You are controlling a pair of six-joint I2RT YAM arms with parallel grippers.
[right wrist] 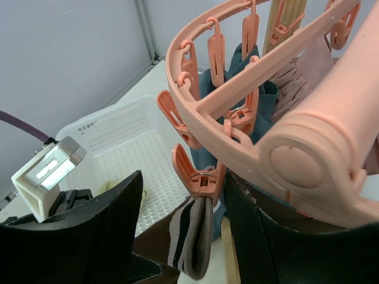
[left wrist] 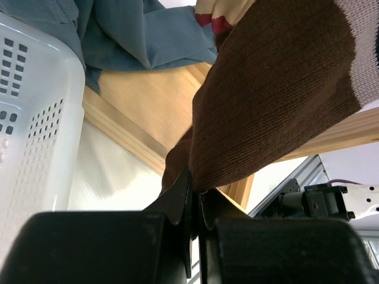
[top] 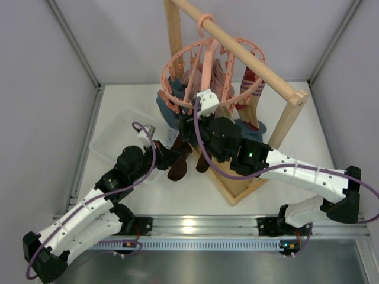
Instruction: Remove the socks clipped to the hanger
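The salmon-pink round hanger hangs by its hook from the wooden rack bar, and its ring fills the right wrist view. A dark brown sock hangs from one clip peg, which pinches its striped cuff. My left gripper is shut on the lower part of this brown sock, jaws pressed together. My right gripper is open with one finger on each side of that peg, just below the ring. A dark red striped sock hangs on the far right of the ring.
A white perforated basket sits left of the rack, also in the left wrist view and the right wrist view. A blue-grey cloth and a dusty-pink garment hang on the hanger. The wooden rack frame stands under it.
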